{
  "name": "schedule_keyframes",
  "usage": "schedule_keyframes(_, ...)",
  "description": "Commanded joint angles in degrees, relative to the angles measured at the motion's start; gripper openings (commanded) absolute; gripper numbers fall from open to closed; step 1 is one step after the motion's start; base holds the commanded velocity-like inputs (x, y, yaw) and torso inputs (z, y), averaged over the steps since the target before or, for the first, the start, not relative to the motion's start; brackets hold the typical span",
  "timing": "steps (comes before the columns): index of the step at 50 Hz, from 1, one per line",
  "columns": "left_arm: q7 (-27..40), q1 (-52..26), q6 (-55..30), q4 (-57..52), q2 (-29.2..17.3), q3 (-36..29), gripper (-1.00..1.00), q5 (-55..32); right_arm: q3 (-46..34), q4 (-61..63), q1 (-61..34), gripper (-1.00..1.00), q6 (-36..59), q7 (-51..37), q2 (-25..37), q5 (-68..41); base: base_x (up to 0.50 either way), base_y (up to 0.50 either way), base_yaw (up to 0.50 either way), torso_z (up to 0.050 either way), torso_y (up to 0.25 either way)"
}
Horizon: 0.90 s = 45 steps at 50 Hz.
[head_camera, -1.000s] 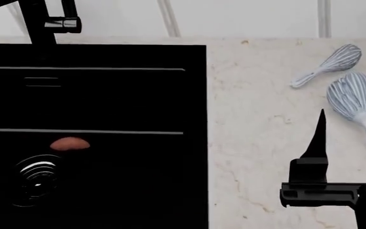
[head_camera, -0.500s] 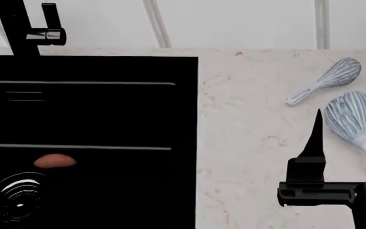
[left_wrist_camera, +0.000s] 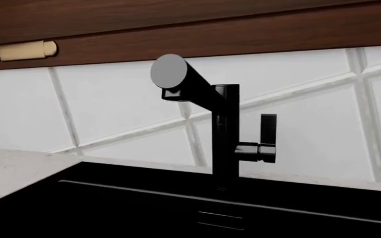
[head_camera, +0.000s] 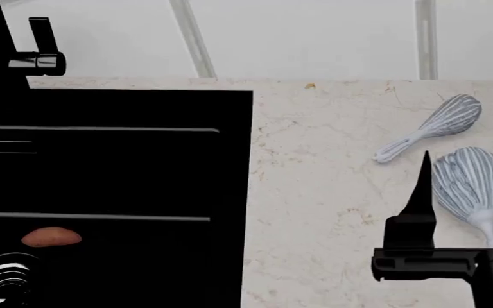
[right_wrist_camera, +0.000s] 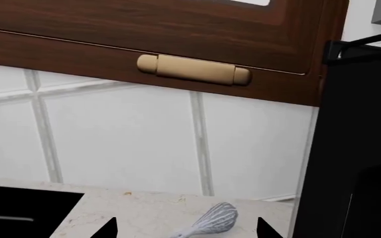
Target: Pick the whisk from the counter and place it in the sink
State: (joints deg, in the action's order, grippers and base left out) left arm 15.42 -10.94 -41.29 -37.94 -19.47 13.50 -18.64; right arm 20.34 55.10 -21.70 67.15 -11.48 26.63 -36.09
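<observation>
The whisk [head_camera: 467, 181], with a wide blue-grey balloon head and a thin white handle, lies on the cream counter [head_camera: 323, 212] at the right. A slimmer whisk [head_camera: 431, 131] lies just behind it and also shows in the right wrist view [right_wrist_camera: 212, 219]. My right gripper [right_wrist_camera: 187, 230] is open and empty, its tips spread either side of the slimmer whisk. In the head view one black finger [head_camera: 420, 192] stands just left of the whisk's head; the other finger is out of frame. The black sink [head_camera: 110, 167] fills the left. My left gripper does not show.
A black faucet [head_camera: 7, 51] stands at the sink's back left, also in the left wrist view [left_wrist_camera: 223, 129]. An orange object [head_camera: 51, 238] and the chrome drain [head_camera: 2, 279] lie in the basin. White tiled wall and a brown cabinet [right_wrist_camera: 177, 29] rise behind the counter.
The head view has shifted: sink, counter and both whisks slid down and left in the frame. The whisk's head now sits closer beside my right finger, which kept its place in view.
</observation>
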Motion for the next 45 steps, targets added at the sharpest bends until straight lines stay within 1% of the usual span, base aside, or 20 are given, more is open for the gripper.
schedule_keyframes(1,0.13,0.21,-0.07,0.16,-0.02,0.27,1.00,-0.46,-0.80,-0.08,0.81,1.00,-1.35,-0.10,0.50,0.00,0.00,0.00,0.00,0.000,0.000)
schedule_keyframes(10,0.00,0.20,0.01,0.13,-0.13,0.18,1.00,-0.53,-0.75,-0.15,0.94,1.00,-1.59,-0.02,0.52,-0.11,0.00,0.00,0.00,0.000,0.000)
schedule_keyframes(11,-11.03,-2.06,-2.91,-0.92,7.80,3.96,1.00,10.78,-1.35,3.05,-2.16,1.00,-6.99,18.23,-8.91,21.86,0.00,0.00,0.00,0.000,0.000)
schedule_keyframes(12,-10.98,-2.11,-3.34,-1.09,7.64,3.92,1.00,10.78,-1.20,3.20,-2.47,1.00,1.61,18.14,-8.74,21.72,0.00,0.00,0.00,0.000,0.000)
schedule_keyframes(13,-10.86,-2.28,-3.66,-1.33,7.69,4.22,1.00,10.61,-1.15,3.26,-2.54,1.00,5.67,18.25,-8.60,21.54,0.00,0.00,0.00,0.000,0.000)
schedule_keyframes(25,-10.46,-2.57,-3.02,-0.46,7.73,4.47,1.00,10.11,-2.30,2.61,-2.64,1.00,6.88,17.80,-6.91,20.60,0.00,0.00,0.00,0.000,0.000)
schedule_keyframes(35,-10.12,-2.31,-2.43,-0.23,7.89,4.77,1.00,9.65,0.03,1.74,-5.16,1.00,13.80,18.67,-6.09,18.61,0.00,0.00,0.00,0.000,0.000)
schedule_keyframes(45,-9.92,-1.81,-1.75,0.24,7.89,5.25,1.00,9.20,1.78,-0.88,-6.19,1.00,18.68,21.50,-1.27,16.89,0.00,0.00,0.00,0.000,0.000)
